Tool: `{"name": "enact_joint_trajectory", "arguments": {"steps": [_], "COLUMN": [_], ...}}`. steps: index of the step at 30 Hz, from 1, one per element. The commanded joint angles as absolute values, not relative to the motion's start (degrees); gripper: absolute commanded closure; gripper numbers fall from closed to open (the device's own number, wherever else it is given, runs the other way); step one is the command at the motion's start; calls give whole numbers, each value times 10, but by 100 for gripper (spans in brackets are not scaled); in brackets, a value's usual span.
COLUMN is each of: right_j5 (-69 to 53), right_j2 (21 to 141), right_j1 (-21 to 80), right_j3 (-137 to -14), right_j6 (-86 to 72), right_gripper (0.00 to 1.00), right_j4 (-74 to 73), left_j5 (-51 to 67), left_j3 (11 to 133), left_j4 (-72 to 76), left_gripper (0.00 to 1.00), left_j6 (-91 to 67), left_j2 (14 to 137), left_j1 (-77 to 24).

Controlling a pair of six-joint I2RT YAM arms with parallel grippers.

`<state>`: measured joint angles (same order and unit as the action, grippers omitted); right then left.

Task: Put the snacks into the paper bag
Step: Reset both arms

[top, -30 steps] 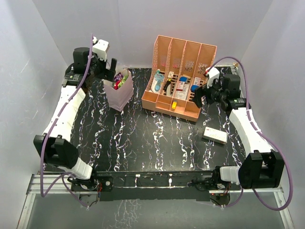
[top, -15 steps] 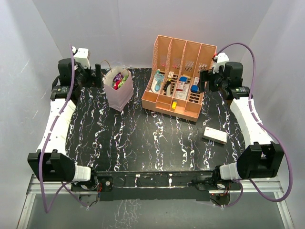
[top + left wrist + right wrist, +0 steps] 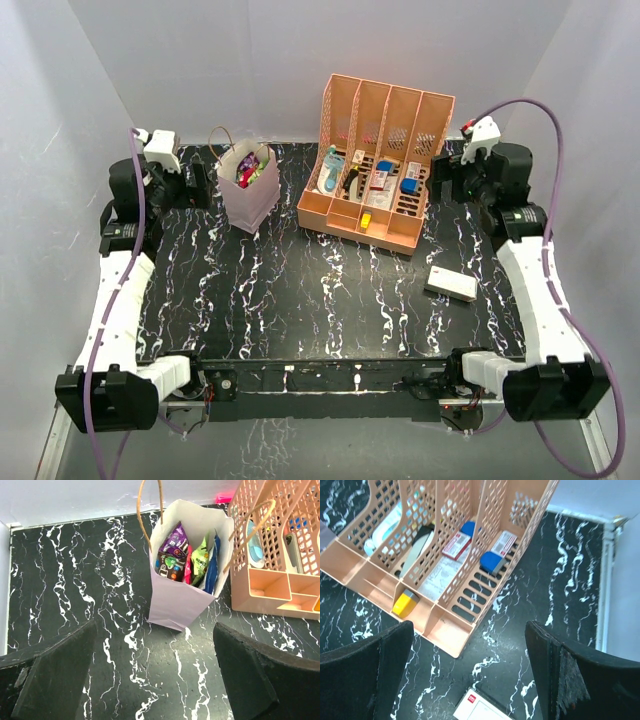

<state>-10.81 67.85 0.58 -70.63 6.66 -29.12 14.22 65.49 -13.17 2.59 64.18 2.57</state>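
The pale lilac paper bag (image 3: 249, 190) stands upright at the back left of the black marbled table; it also shows in the left wrist view (image 3: 181, 595). Inside it sit the snacks (image 3: 186, 562): a purple packet, a dark one, pink, green and blue wrappers. They show as a small colourful cluster in the top view (image 3: 250, 171). My left gripper (image 3: 196, 185) hangs just left of the bag, open and empty (image 3: 155, 675). My right gripper (image 3: 447, 182) is at the back right beside the rack, open and empty (image 3: 470, 675).
A peach slotted file rack (image 3: 375, 170) with bottles and cartons stands at the back centre, its front corner in the right wrist view (image 3: 447, 630). A white rectangular box (image 3: 450, 283) lies on the right, also low in the right wrist view (image 3: 482, 710). White walls enclose the table.
Both arms have drawn back from the middle: the left gripper moved left away from the bag's top, the right gripper moved right and back from the rack. The bag and rack stayed put.
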Motion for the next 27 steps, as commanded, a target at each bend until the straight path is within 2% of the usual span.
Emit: {"name": "enact_joint_trajectory", "arguments": {"steps": [1, 15, 27], "right_j5": [-81, -45, -71], "right_j2": [623, 551, 595], "right_j1": [2, 2, 2], "right_j3": [-711, -670, -693], "right_j6": [74, 116, 105], "right_gripper": [2, 2, 1], "right_j4": [-273, -254, -223], "left_j5": [175, 84, 61], "left_j3": [641, 643, 685], "left_j4": [-103, -116, -145], "left_gripper": [2, 2, 2], "left_j6": [32, 51, 92], "left_j2": [606, 588, 615], "left_j1": [29, 29, 29]}}
